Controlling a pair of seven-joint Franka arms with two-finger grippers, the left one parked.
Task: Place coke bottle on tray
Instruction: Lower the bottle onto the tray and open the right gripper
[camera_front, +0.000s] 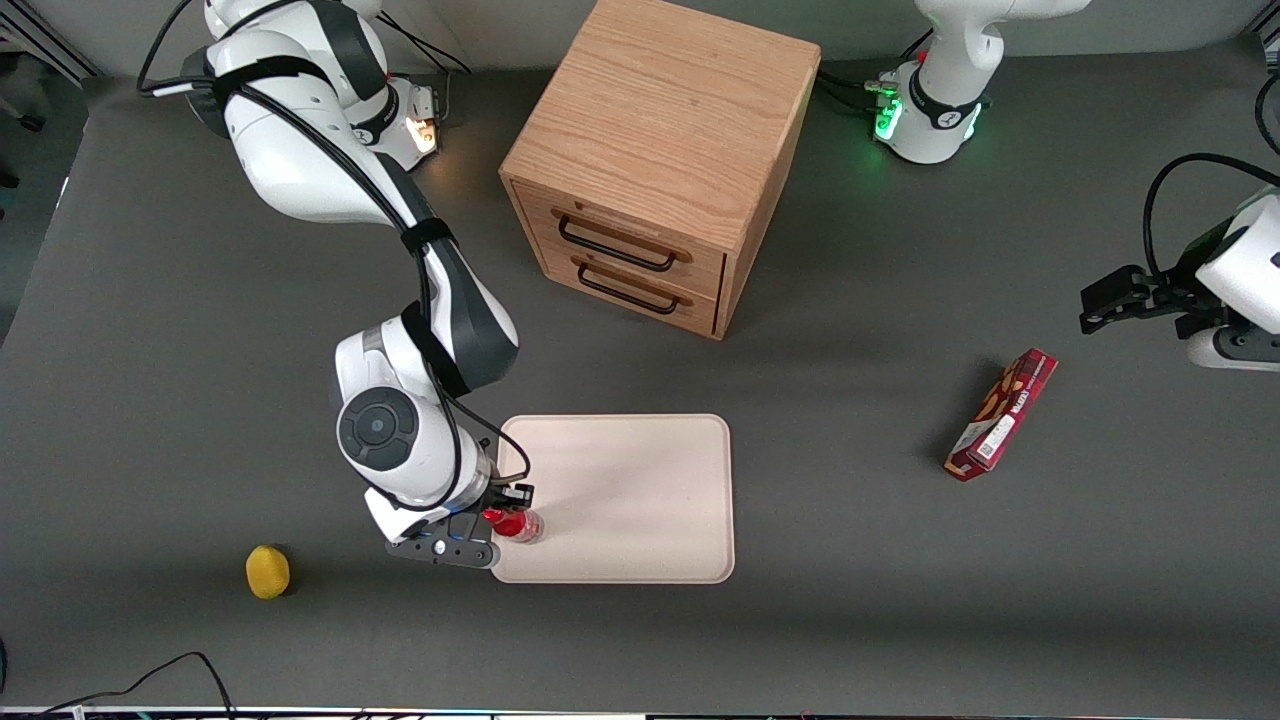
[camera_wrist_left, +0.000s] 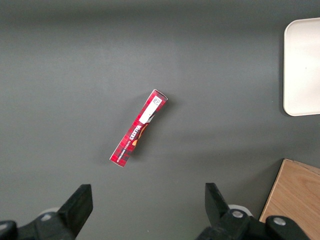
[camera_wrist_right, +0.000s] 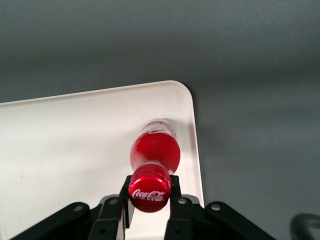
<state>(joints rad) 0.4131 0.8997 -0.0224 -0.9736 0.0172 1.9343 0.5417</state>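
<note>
- The coke bottle (camera_wrist_right: 155, 150) stands upright over the tray (camera_wrist_right: 65, 145), close to the tray's corner nearest the working arm and the front camera; its clear base looks to be at or just above the tray's surface, but contact cannot be confirmed.
- The gripper (camera_wrist_right: 150, 197) holds the bottle at the neck, just under the red cap, with its fingers (camera_wrist_right: 125, 200) narrowed on either side of it.
- Judging from this, the step in hand is the set-down. It would go best by lowering straight down until the base sits flat, then parting the fingers only a little and lifting straight up, so the tall, narrow bottle is not tipped.
- The base stands near the raised rim; it should land wholly inside the rim, or the bottle may rock or fall off the edge.
- White script on the cap reads "Coca-Cola".
- Toward the parked arm's end of the table lies a red snack box (camera_wrist_left: 138, 128) with a white sticker; its lettering is too small to read with confidence.
- A wooden drawer cabinet (camera_front: 660, 160) stands farther from the front camera than the tray, and a lemon (camera_front: 267, 571) lies on the table near the working arm.
</note>
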